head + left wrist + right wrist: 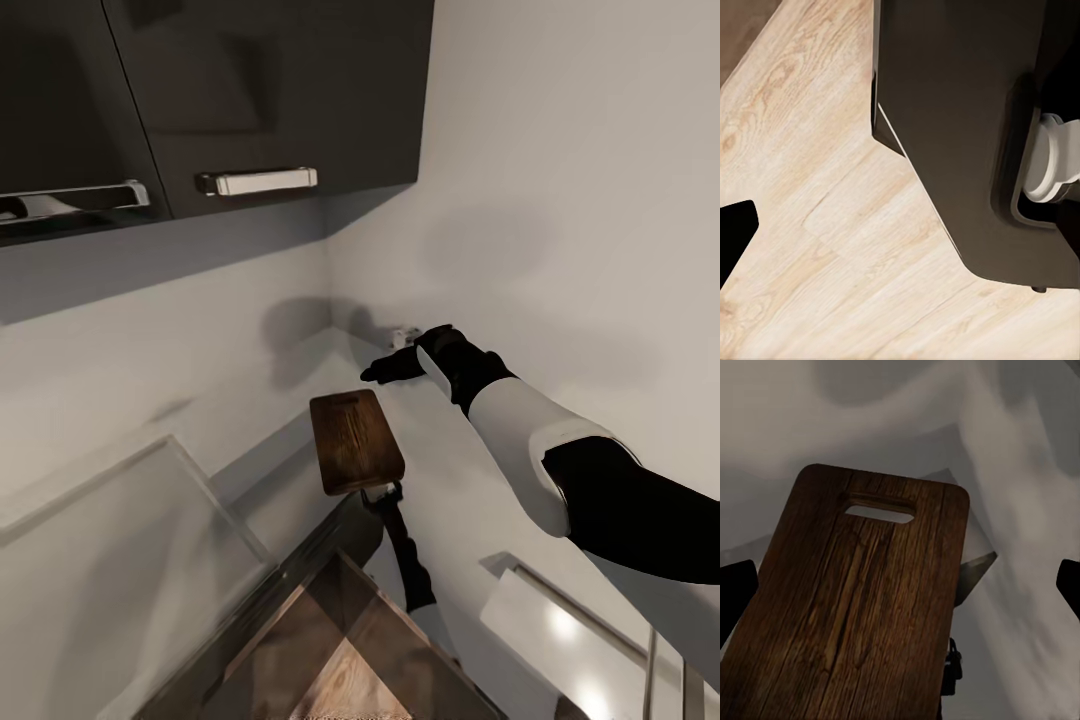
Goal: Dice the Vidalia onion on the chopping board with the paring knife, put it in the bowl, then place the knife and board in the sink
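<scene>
Dim, soft shadows on pale walls; renders slightly blurry.

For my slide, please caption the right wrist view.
Dark wooden chopping board, slot handle at its far end, seen close between the right pincer's fingertips.

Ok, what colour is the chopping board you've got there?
Dark brown wood with visible grain, clearest in the right wrist view: chopping board.

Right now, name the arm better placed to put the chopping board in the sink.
Right. The chopping board sits directly ahead of the right gripper; the left wrist view faces wood floor and a dark panel.
</scene>
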